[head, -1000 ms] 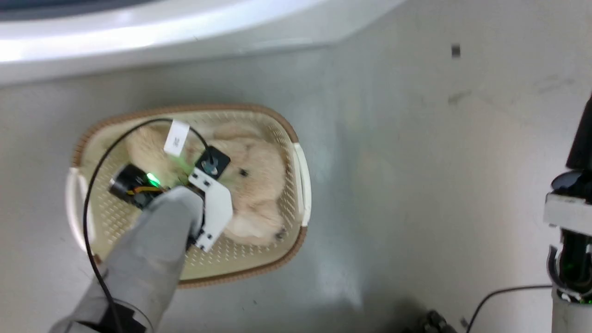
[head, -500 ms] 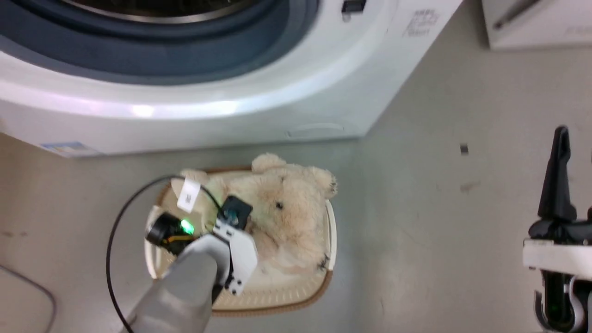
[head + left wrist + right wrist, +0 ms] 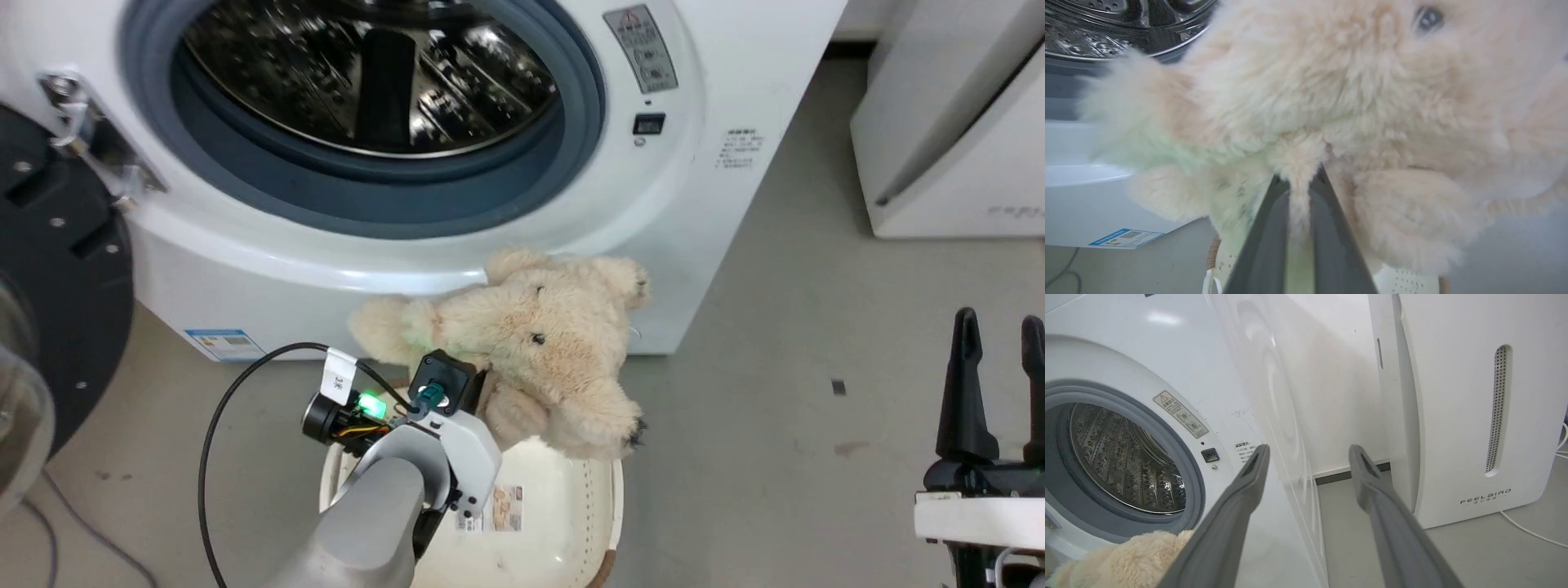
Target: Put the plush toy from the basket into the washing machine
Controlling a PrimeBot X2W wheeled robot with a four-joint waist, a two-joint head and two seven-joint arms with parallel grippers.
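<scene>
Left gripper (image 3: 1299, 185) pinches plush toy (image 3: 539, 343) fur; basket (image 3: 589, 500) directly beneath it, washing machine (image 3: 735, 204) drum open just beyond. Right gripper (image 3: 1308, 457) spread, well to its right.

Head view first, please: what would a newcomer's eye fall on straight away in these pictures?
The fluffy cream plush toy, pinched by the left gripper, hangs above the basket at mid-picture. Just behind it gapes the washing machine, its porthole open on the shiny steel drum, with the door swung to the left. At lower right the right gripper stands open and empty.
</scene>
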